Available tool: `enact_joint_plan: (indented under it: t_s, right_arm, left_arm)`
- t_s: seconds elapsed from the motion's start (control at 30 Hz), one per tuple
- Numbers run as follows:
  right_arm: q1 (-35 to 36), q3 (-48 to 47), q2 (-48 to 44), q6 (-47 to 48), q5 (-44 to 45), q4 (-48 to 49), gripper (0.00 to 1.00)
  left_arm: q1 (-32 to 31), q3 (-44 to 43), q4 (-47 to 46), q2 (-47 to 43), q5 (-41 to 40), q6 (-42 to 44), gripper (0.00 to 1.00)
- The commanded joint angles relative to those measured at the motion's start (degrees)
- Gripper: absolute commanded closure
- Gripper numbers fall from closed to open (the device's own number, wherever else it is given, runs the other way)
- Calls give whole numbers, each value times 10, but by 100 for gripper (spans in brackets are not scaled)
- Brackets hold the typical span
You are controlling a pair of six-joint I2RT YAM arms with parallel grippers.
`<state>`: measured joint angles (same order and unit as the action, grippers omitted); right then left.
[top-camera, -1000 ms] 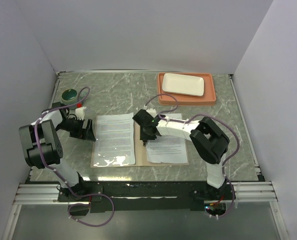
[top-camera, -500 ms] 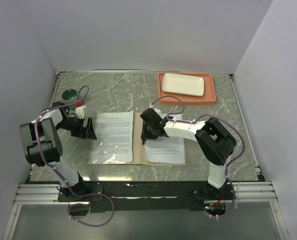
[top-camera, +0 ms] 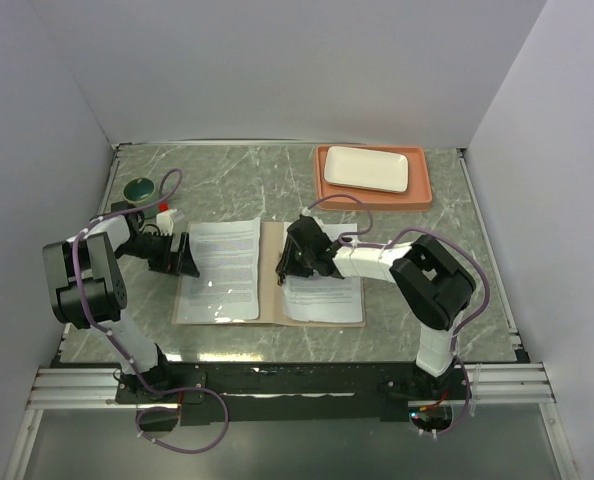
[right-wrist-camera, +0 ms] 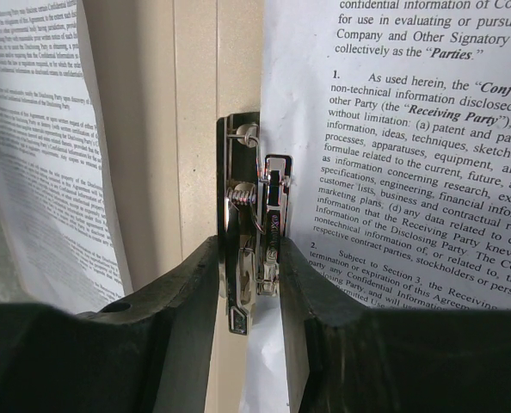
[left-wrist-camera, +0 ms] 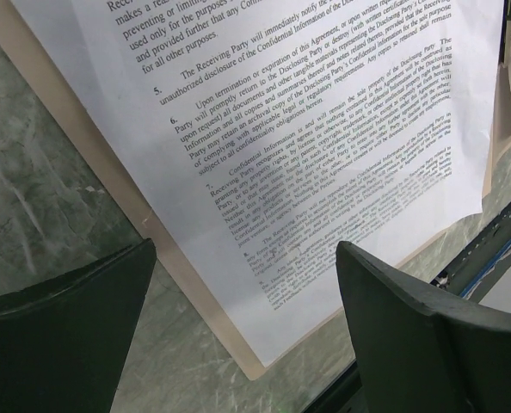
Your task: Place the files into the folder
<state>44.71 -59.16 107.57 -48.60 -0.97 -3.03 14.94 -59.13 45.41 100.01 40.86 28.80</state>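
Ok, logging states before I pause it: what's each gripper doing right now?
Left gripper: open, empty.
Right gripper: closed on the metal clip of the folder.

Between the jaws of the right gripper (right-wrist-camera: 249,249) we see a shiny metal clip (right-wrist-camera: 243,194) on the folder (right-wrist-camera: 195,103) of matt tan cardboard; just beside them, sheets (right-wrist-camera: 410,172) of smooth white paper.
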Motion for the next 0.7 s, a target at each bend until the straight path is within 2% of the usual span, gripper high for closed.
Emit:
enact_joint_plan:
  t_s: [0.0, 0.4, 0.67]
  right_arm:
    - [0, 70, 87, -10, -14, -96, 100]
    - [0, 69, 96, -11, -15, -96, 100]
    - [0, 79, 102, -19, -17, -90, 100]
  left_arm:
    - [-11, 11, -20, 30, -10, 7, 4]
    - [-29, -6, 3, 17, -6, 1, 4]
    - [-16, -44, 72, -81, -16, 4, 4]
